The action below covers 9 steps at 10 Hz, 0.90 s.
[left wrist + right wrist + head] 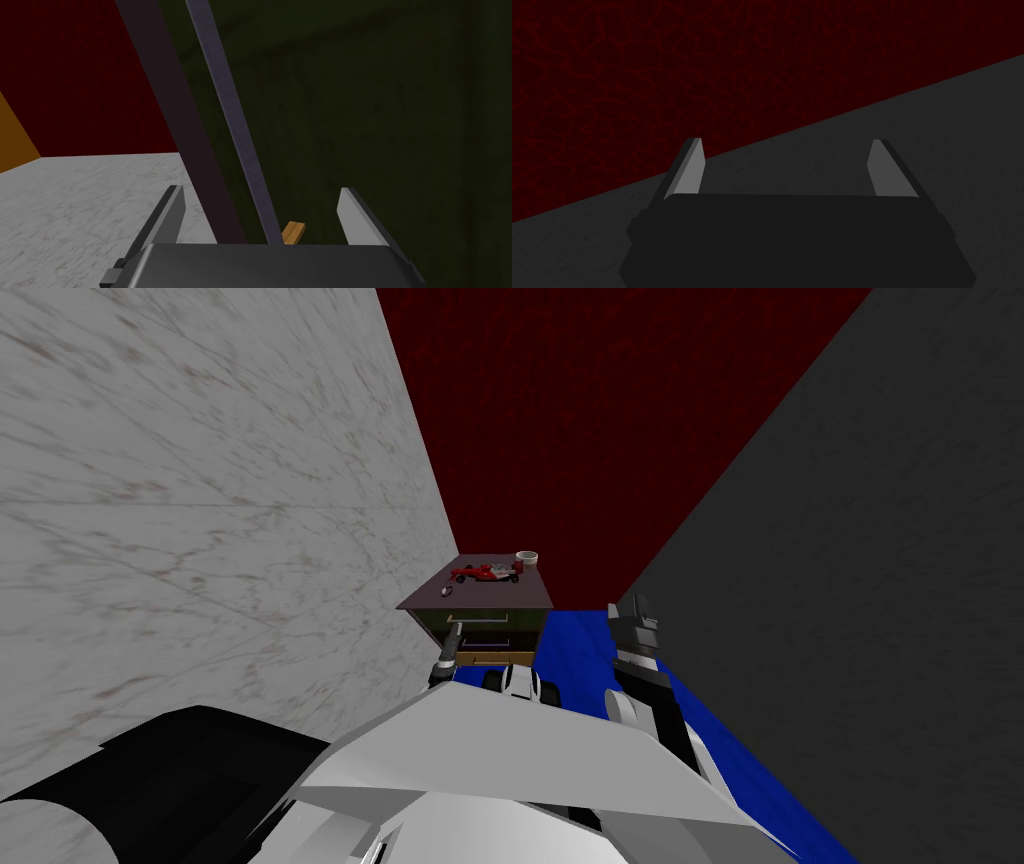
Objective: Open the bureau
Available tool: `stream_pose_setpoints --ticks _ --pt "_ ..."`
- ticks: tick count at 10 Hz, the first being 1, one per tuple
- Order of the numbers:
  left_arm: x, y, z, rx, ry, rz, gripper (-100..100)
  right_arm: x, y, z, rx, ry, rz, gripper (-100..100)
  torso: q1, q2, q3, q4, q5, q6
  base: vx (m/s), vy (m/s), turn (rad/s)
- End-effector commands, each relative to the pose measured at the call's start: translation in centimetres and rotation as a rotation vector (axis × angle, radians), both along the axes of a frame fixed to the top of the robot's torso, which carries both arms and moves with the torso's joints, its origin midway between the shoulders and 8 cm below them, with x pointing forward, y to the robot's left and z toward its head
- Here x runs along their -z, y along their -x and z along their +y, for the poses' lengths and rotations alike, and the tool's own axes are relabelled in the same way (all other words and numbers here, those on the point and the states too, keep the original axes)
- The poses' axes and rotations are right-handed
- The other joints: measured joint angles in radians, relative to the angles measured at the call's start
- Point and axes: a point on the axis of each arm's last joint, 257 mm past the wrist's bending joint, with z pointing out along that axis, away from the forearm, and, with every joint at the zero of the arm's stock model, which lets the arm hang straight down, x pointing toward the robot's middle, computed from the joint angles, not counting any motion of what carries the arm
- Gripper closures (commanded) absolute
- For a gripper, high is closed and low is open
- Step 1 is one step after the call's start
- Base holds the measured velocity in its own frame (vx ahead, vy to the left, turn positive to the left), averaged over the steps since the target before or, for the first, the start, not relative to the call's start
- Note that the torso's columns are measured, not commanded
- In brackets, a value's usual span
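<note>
Left gripper [265,220] released, fingers spread, with a grey bar handle [235,125] passing between them, nearer to the left finger. Behind the bar, the dark green drawer front [375,100]; close to the gripper body, a small tan wooden piece [293,232].

From the head: bureau [510,593] straight ahead and near, left side tight against the marbled wall [200,538], far red wall behind. Free blue floor [580,648] on its right. On top, a red toy car [485,573] and a cup [527,557].

Right gripper [784,167] also released, raised at the right.
</note>
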Motion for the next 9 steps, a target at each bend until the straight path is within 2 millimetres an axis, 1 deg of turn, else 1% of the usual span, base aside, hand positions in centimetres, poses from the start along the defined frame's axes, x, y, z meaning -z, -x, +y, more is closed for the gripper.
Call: stream_pose_setpoints --ticks 1,3,6,7,8,9 --pt "-0.4 -1.1 -1.7 -0.009 0.053 -0.018 -100 0.0 0.0 0.0 0.0 0.0 0.0 0 0.001 0.0 0.0 0.0 0.001 0.0 -0.039 -0.077 0.009" --pt "-0.3 -1.3 -2.7 -0.016 0.09 -0.024 -100 0.0 0.0 0.0 0.0 0.0 0.0 0 0.005 -0.002 -0.001 -0.001 0.001 0.0 -0.014 -0.029 0.002" --pt "-0.2 -1.5 -4.5 -0.029 0.153 -0.033 -100 0.0 0.0 0.0 0.0 0.0 0.0 0 0.002 -0.001 0.0 0.0 0.001 0.0 -0.002 -0.004 0.001" --pt "-0.2 -1.5 -4.1 -0.026 0.141 -0.031 -100 0.0 0.0 0.0 0.0 0.0 0.0 0 0.001 0.0 0.0 0.0 0.0 0.0 0.0 0.0 0.0" --pt "-0.8 -3.0 -4.0 -0.022 0.143 -0.031 -100 0.0 0.0 0.0 0.0 0.0 0.0 0 0.001 0.0 0.0 0.0 0.0 0.0 -0.02 -0.01 0.03" --pt "-1.0 -3.5 -3.9 -0.021 0.143 -0.031 -100 0.0 0.0 0.0 0.0 0.0 0.0 0 0.001 0.001 0.0 0.0 0.0 0.0 -0.03 -0.012 0.021"
